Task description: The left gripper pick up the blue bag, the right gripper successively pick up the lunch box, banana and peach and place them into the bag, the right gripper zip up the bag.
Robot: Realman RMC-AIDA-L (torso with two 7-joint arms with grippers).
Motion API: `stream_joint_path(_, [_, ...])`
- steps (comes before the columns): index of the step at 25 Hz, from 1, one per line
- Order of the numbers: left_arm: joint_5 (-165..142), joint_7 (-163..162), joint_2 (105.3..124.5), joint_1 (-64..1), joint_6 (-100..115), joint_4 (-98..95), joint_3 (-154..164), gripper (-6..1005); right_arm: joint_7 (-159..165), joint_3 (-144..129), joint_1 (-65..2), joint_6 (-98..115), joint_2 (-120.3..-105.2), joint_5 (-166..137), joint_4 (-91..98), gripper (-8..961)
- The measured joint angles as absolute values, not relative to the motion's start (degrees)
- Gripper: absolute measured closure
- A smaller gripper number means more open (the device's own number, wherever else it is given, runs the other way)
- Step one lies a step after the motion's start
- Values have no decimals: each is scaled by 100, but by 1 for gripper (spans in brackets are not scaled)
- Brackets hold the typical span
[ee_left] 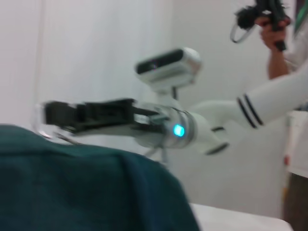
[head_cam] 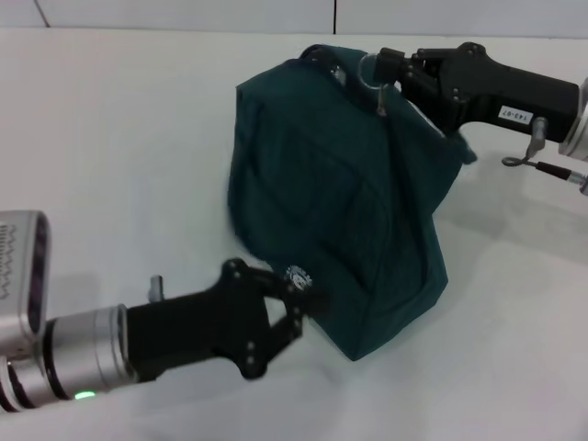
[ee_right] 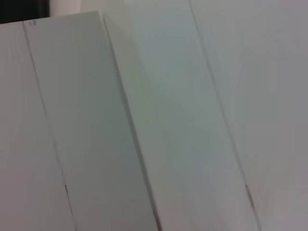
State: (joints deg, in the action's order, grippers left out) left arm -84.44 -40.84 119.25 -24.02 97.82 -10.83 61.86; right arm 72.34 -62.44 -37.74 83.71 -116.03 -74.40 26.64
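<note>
The blue bag (head_cam: pixel 349 211) stands tilted in the middle of the white table, and no foil lining shows. My left gripper (head_cam: pixel 305 299) reaches in from the near left and is shut on the bag's near edge, beside the white logo (head_cam: pixel 299 275). At the bag's far top end, my right gripper (head_cam: pixel 386 66) is shut on the zipper pull with its metal ring (head_cam: pixel 370 72). The left wrist view has the bag's fabric (ee_left: pixel 86 192) in front and the right gripper (ee_left: pixel 48 113) above it. The lunch box, banana and peach are out of view.
The white table (head_cam: pixel 119 147) spreads around the bag, with a wall seam at the back. In the left wrist view, a person (ee_left: pixel 276 48) holding a hand-held device stands behind the robot. The right wrist view shows only pale panels (ee_right: pixel 144 120).
</note>
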Motion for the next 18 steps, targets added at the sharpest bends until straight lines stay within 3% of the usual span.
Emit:
stream_joint_path(11, [-8367,-5016,11938,-2438,9968,-1081,5910,915,7239,-6478,-3577,8767,-11618,-7301,2620,941])
stream_joint_path(18, [-8265,-5345,11953,-2551,10179,-1085,5869,776,7226,-6858,-3730,8967,-11622,-7075,2605,941])
